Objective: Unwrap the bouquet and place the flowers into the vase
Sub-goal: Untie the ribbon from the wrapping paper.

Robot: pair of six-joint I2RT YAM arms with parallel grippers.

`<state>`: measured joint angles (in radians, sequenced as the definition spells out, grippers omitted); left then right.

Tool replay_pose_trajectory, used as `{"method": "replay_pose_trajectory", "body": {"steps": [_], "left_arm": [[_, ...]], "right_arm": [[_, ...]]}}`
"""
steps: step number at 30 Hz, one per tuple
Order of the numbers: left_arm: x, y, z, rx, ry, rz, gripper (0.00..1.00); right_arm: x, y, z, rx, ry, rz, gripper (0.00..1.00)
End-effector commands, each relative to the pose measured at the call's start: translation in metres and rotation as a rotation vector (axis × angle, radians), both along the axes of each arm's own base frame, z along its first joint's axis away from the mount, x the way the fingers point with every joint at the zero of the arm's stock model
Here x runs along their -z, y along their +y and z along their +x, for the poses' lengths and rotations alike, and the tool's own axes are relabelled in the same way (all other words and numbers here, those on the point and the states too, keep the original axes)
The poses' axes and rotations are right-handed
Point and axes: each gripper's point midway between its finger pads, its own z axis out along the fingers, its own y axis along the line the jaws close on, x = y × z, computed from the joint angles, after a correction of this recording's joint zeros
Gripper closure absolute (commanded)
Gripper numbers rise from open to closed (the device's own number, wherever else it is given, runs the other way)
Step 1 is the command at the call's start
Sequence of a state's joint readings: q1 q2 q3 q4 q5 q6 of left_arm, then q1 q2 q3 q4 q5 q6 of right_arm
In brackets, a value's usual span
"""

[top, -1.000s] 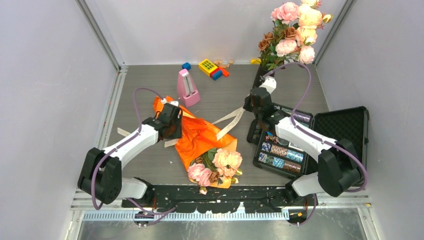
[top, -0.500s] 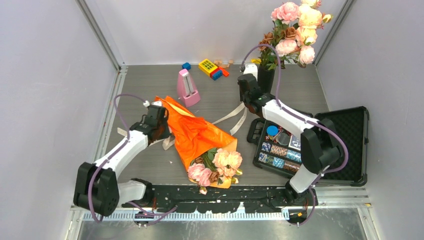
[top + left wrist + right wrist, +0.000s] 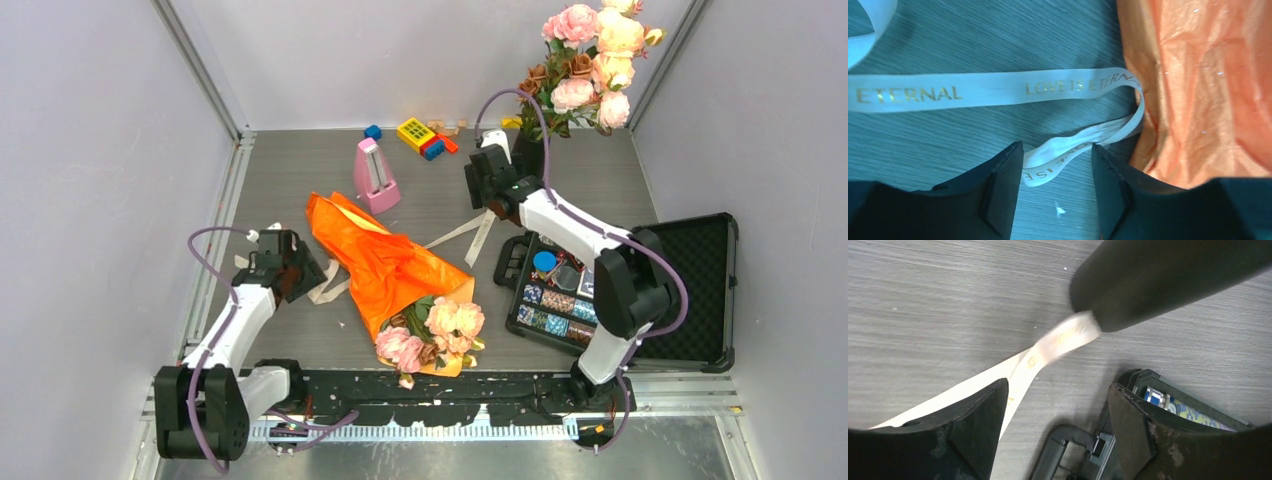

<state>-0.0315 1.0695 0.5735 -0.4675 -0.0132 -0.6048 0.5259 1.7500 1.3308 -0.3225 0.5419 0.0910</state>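
On the grey, wood-grained table, the bouquet lies flat at centre. It is a cone of crinkly orange paper, with its pink and peach fabric flowers toward my bases. An open black case with a textured lid lining sits at the right. The vase, slim, black and glossy, stands at the rear right and holds other roses. A flat cream ribbon with gold lettering trails from both sides of the paper. My left claw stands partly open beside the paper's left edge, with a ribbon loop lying loose between its fingers, not pinched. My right claw stands wide open above the ribbon's right end, near the vase, gripping nothing.
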Motion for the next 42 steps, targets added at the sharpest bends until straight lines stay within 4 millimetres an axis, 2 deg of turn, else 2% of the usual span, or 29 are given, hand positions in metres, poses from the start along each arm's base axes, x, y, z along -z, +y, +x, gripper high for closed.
{"method": "replay_pose_trajectory", "body": {"steps": [1,2,3,4,6,8,9,12,15,18,20,25,29,34,37,39,42], "left_arm": [[-0.027,-0.008,0.006,-0.018,-0.085,-0.068,0.31],[-0.033,-0.006,0.006,-0.021,-0.092,-0.058,0.25],[-0.039,-0.004,0.006,-0.025,-0.098,-0.047,0.23],[-0.046,0.001,0.005,-0.035,-0.105,-0.021,0.17],[-0.06,0.005,0.006,-0.031,-0.127,0.004,0.12],[-0.071,-0.001,0.006,-0.001,-0.141,-0.007,0.09],[-0.075,-0.004,0.005,0.016,-0.141,-0.01,0.09],[-0.082,-0.023,0.002,0.076,-0.152,-0.038,0.09],[-0.081,-0.061,0.0,0.156,-0.172,-0.187,0.09],[-0.074,-0.093,-0.001,0.209,-0.163,-0.336,0.09],[-0.066,-0.102,-0.001,0.228,-0.154,-0.355,0.1],[-0.035,-0.1,-0.001,0.206,-0.108,-0.34,0.16],[-0.013,-0.104,-0.005,0.201,-0.061,-0.367,0.24],[-0.001,-0.109,-0.003,0.197,-0.055,-0.401,0.34],[0.003,-0.111,-0.001,0.191,-0.059,-0.416,0.41],[0.006,-0.113,0.002,0.187,-0.067,-0.428,0.48],[0.011,-0.115,0.006,0.187,-0.057,-0.434,0.55]], "right_arm": [[-0.053,0.012,-0.024,-0.072,-0.021,0.15,0.2],[-0.06,0.014,-0.03,-0.085,-0.022,0.18,0.2],[-0.057,0.02,-0.038,-0.122,0.012,0.207,0.2],[-0.062,0.023,-0.044,-0.142,0.013,0.236,0.19],[-0.06,0.039,-0.06,-0.229,0.067,0.305,0.19],[-0.052,0.061,-0.081,-0.345,0.15,0.398,0.19],[-0.043,0.065,-0.089,-0.366,0.185,0.415,0.19],[-0.03,0.082,-0.109,-0.442,0.264,0.502,0.19],[-0.011,0.088,-0.122,-0.464,0.326,0.543,0.19],[0.003,0.1,-0.137,-0.503,0.401,0.611,0.2],[0.013,0.107,-0.144,-0.517,0.432,0.649,0.2],[0.043,0.115,-0.15,-0.496,0.501,0.704,0.2],[0.053,0.123,-0.151,-0.508,0.53,0.747,0.22],[0.076,0.125,-0.148,-0.493,0.568,0.732,0.23],[0.082,0.127,-0.148,-0.498,0.58,0.733,0.24],[0.083,0.13,-0.146,-0.504,0.582,0.74,0.3],[0.082,0.132,-0.142,-0.504,0.581,0.743,0.47]]}}
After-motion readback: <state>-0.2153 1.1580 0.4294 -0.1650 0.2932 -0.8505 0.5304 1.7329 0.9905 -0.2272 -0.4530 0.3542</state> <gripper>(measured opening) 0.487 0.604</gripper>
